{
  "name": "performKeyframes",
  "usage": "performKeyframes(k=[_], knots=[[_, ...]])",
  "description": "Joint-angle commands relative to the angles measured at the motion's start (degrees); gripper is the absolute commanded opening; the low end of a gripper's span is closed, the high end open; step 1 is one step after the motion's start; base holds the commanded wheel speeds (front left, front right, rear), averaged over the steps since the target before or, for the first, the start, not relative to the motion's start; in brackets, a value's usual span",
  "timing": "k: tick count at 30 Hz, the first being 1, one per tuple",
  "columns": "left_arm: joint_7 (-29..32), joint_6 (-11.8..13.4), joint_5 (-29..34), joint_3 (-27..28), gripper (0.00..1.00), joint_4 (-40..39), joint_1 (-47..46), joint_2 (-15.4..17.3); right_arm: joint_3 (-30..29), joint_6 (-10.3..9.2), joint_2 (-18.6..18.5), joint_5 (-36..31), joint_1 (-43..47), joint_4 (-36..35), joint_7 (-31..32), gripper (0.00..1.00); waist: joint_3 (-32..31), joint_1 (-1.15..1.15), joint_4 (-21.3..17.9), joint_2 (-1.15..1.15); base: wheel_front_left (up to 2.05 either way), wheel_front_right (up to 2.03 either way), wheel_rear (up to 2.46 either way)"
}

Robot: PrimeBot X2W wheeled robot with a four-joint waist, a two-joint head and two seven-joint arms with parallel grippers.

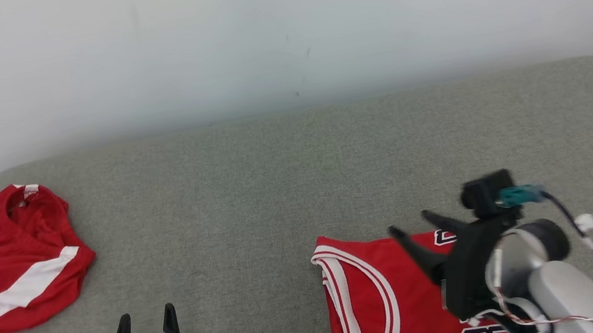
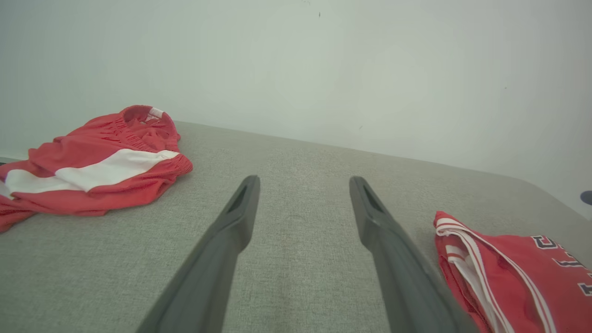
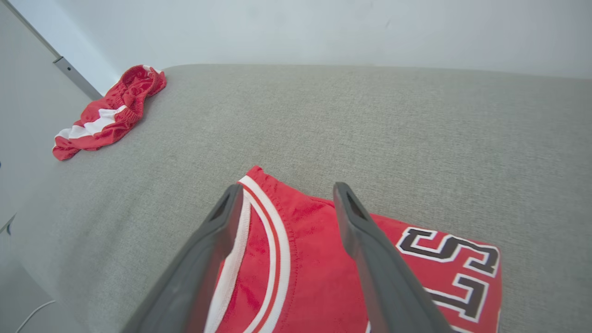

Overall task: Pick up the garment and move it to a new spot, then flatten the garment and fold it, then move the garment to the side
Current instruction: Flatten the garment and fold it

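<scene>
The garment (image 1: pixel 374 304), a red jersey with white trim and dark lettering, lies folded flat at the front right of the grey padded surface (image 1: pixel 253 198). My right gripper (image 1: pixel 411 222) hovers just over its upper edge, open, with nothing between the fingers. In the right wrist view the two fingers of the right gripper (image 3: pixel 286 187) straddle the jersey (image 3: pixel 310 259) near its white-edged armhole. My left gripper (image 1: pixel 146 313) stands open and empty at the front left, over bare fabric. The left wrist view shows the left gripper (image 2: pixel 304 181) with the jersey (image 2: pixel 513 273) off to its right.
A second red garment with a white stripe (image 1: pixel 18 267) lies crumpled at the far left edge, also seen as a red heap (image 2: pixel 92 162) and a small red bundle (image 3: pixel 111 111). A pale wall runs along the back. Bare grey surface spans the middle and back right.
</scene>
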Motion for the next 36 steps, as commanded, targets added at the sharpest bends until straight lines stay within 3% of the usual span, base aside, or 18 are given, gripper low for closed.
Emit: performKeyframes(k=[1,9,18,25,36], knots=[[0.0,0.1,0.2,-0.3,1.00,-0.2,0.9,0.0,-1.8,-0.14,-1.2,-1.4,1.9,-1.1,-1.9,1.00,-0.8,0.00,-0.8,0.00,0.00,0.00,0.00],[0.0,0.1,0.9,0.0,1.00,-0.2,2.2,0.3,-13.0,-0.14,-3.2,-9.0,10.5,-4.1,-16.3,1.00,-2.6,0.00,-2.7,0.00,0.00,0.00,0.00],[0.0,0.1,1.4,1.9,1.00,-0.2,2.9,0.2,-15.4,-0.14,-4.5,-11.5,14.9,-1.8,-28.6,1.00,-4.0,0.00,-5.0,0.00,0.00,0.00,0.00],[0.0,0.1,1.8,3.6,1.00,0.4,3.7,0.0,-13.7,-0.14,-5.2,-10.3,14.9,2.7,-32.9,1.00,-4.6,0.00,-5.9,0.00,0.00,0.00,0.00],[0.0,0.1,2.6,4.3,1.00,0.5,5.9,-0.2,-11.1,-0.14,-5.0,-11.0,13.5,5.3,-34.1,1.00,-5.0,0.00,-6.3,0.00,0.00,0.00,0.00]])
